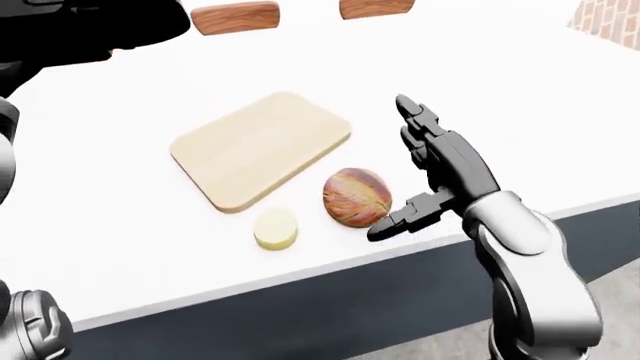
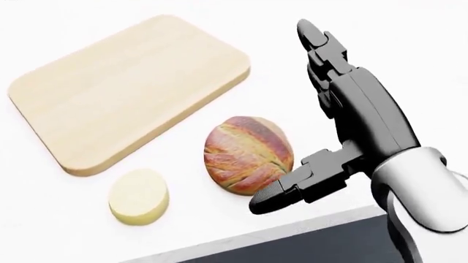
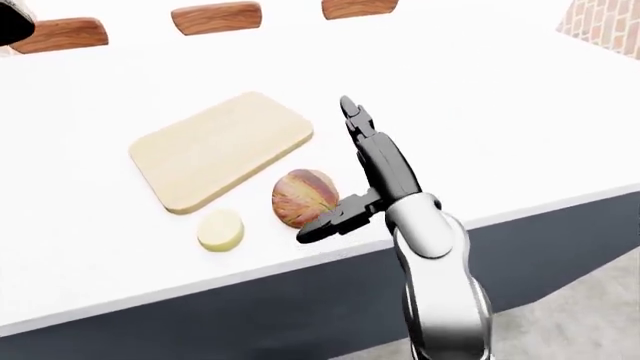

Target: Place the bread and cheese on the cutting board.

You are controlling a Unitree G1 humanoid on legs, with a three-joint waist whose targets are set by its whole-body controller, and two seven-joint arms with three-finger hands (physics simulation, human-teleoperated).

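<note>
- Bread [image 2: 247, 154]: a round, brown-crusted loaf lying on the white desk [image 1: 520, 120], just below the lower right edge of the cutting board in the head view and not on it.
- Cheese [image 2: 138, 196]: a pale yellow round disc on the desk, to the left of the bread and a little lower in the head view, near the board's lower edge but apart from it.
- Cutting board [image 2: 124, 87]: a light wooden slab with rounded corners, set at a slant on the desk, nothing on it.
- Right hand [image 2: 351, 126]: just right of the bread, its fingers [image 2: 316, 41] spread; the long ones stretch up the view past the board's right corner, while the thumb reaches left, its tip at the loaf's lower right edge. Whether it touches the crust I cannot tell. The hand grips nothing.
- Left hand: only dark and grey parts of the left arm [image 1: 30, 322] show at the left edge of the left-eye view; the fingers are out of sight.
- Wooden chair backs [image 3: 215, 16] show along the far edge of the desk, at the top of the right-eye view.
</note>
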